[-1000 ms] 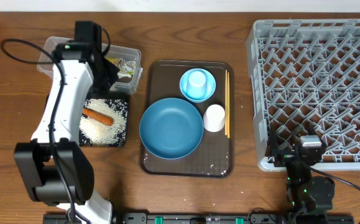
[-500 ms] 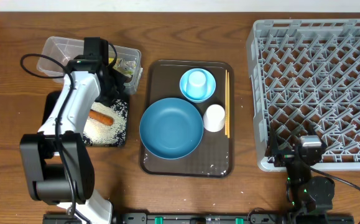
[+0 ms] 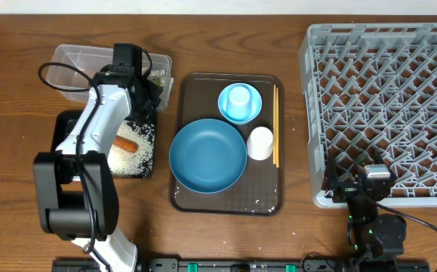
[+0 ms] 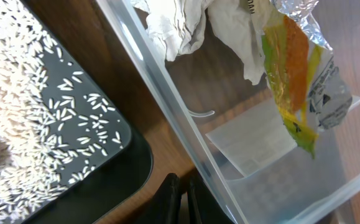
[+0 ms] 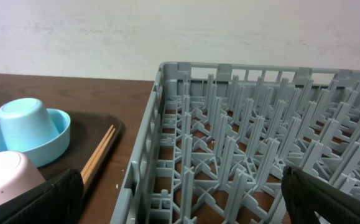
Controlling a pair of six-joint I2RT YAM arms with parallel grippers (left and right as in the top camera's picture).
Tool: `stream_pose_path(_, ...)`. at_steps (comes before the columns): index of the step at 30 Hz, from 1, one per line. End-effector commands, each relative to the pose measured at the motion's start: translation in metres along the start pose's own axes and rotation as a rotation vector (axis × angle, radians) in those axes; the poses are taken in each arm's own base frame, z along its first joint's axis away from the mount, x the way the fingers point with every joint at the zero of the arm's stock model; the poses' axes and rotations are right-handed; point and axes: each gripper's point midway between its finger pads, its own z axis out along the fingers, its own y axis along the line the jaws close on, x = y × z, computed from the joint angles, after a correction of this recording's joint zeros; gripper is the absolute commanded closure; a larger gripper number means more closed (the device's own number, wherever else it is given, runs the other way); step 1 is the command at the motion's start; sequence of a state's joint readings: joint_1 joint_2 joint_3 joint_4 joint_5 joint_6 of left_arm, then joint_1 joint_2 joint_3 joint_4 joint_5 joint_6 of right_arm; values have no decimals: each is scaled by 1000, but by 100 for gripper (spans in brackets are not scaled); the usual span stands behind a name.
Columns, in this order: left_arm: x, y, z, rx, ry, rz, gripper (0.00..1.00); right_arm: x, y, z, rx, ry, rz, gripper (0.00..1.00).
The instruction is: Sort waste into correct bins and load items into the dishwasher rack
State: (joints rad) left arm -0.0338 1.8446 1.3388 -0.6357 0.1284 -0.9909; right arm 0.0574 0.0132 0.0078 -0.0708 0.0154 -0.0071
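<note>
Left gripper (image 4: 181,198) at the clear tub (image 4: 160,93) wall.
Its jaws are together; the right gripper (image 5: 183,186) stands wide apart, facing the grey rack (image 5: 248,124).

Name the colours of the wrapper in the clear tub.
The wrapper is yellow-green, orange and silver; best in left wrist view.

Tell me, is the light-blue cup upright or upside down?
Upside down: the light-blue cup stands mouth-down on the light-blue saucer, closed base up.

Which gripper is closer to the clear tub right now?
Left. The left gripper, shut, is just outside the clear tub; the right gripper, open, is far off at the dishwasher rack.
</note>
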Motion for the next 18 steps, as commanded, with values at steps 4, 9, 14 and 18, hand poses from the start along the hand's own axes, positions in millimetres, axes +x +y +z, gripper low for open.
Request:
stream_pose_path(4, -3, -2, 6, 6, -10, -10, 91, 2, -3, 0, 14, 7, 15, 1)
stream_pose_path(9, -5, -5, 6, 20, -17, -8, 91, 2, -3, 0, 14, 7, 15, 1)
stream_pose_path(14, -2, -6, 6, 24, -1, 11, 90, 2, -3, 0, 14, 7, 14, 1)
stream_pose_path(18, 6, 3, 5, -8, 38, 18, 89, 2, -3, 0, 14, 7, 15, 1)
